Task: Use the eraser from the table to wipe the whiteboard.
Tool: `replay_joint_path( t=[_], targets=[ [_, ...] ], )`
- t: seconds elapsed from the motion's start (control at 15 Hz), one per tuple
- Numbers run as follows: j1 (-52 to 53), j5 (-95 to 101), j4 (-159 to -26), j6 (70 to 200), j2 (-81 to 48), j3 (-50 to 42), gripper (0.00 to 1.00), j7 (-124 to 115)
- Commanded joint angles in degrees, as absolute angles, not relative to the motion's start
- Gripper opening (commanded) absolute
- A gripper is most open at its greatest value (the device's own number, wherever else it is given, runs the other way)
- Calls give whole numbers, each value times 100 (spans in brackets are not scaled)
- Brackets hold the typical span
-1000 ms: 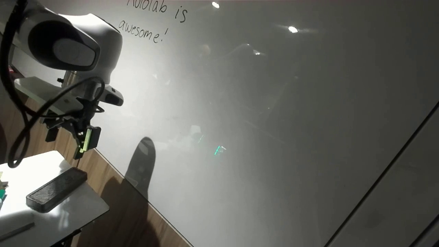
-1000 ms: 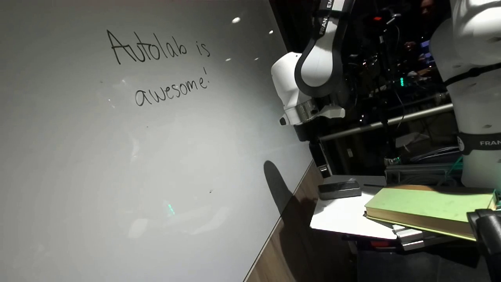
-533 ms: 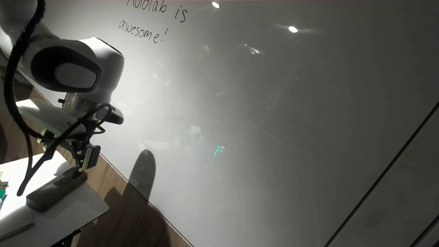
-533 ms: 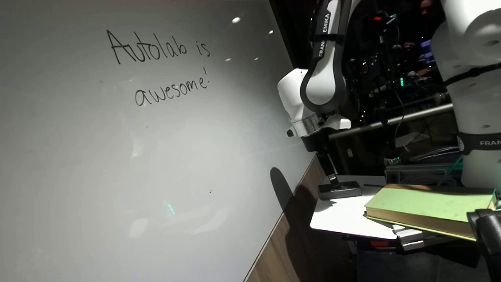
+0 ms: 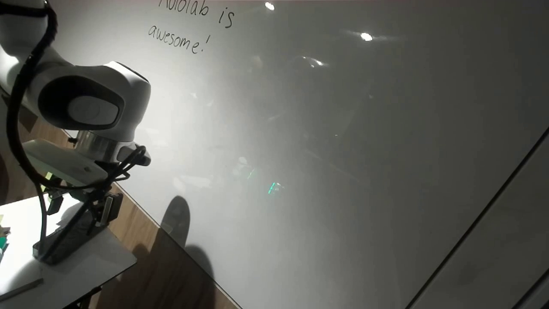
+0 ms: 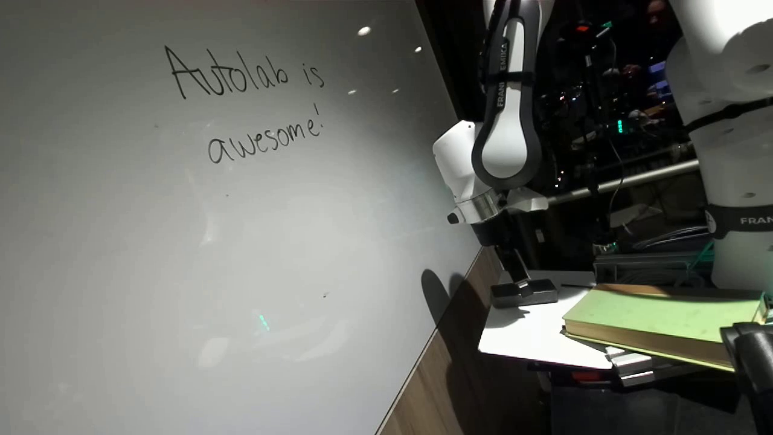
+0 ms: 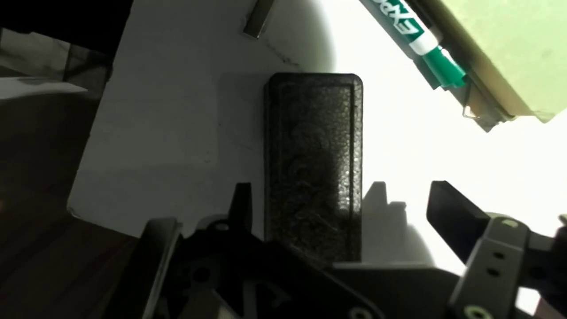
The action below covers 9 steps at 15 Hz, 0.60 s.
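Observation:
In the wrist view the eraser (image 7: 312, 146), a dark oblong block, lies flat on the white table (image 7: 168, 119). My gripper (image 7: 342, 190) is open, one finger to each side of the eraser's near part. The eraser sits closer to the left-hand finger (image 7: 241, 199), with a wider gap to the right-hand finger (image 7: 452, 212). Neither visibly touches it; whether the tips are below its top I cannot tell. In an exterior view a cable crosses the eraser (image 5: 64, 246). The whiteboard (image 6: 272, 241) bears the black handwriting "Autolab is awesome!" in its upper part.
A green book (image 6: 658, 314) rests on the table's other side, a green marker (image 7: 443, 66) beside it. A thin metal bar (image 7: 259, 17) lies beyond the eraser's far end. Wood panelling (image 5: 141, 257) runs below the whiteboard, close to the table corner.
The arm has come down from above the table, bringing the open gripper to the eraser. Its shadow on the whiteboard and panelling has shifted downward. The eraser has stayed in place.

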<state>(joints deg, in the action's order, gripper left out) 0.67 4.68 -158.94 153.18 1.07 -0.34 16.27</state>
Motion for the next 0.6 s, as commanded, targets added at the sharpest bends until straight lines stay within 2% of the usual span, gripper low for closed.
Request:
replay_joint_path(
  t=[0.0,0.13,0.2,0.27,0.4,0.53],
  targets=[
    [-64,849,-15888,15617,-67,-111,100,1778],
    [-105,1015,-15889,15711,-111,-121,100,1743],
    [-118,1075,-15888,15754,-133,-123,93,1728],
    [-126,1124,-15887,15782,-152,-122,72,1712],
    [-132,1232,-15887,15860,-185,-112,68,1655],
    [-108,1268,-15886,15870,-146,-86,54,1609]
  ],
)
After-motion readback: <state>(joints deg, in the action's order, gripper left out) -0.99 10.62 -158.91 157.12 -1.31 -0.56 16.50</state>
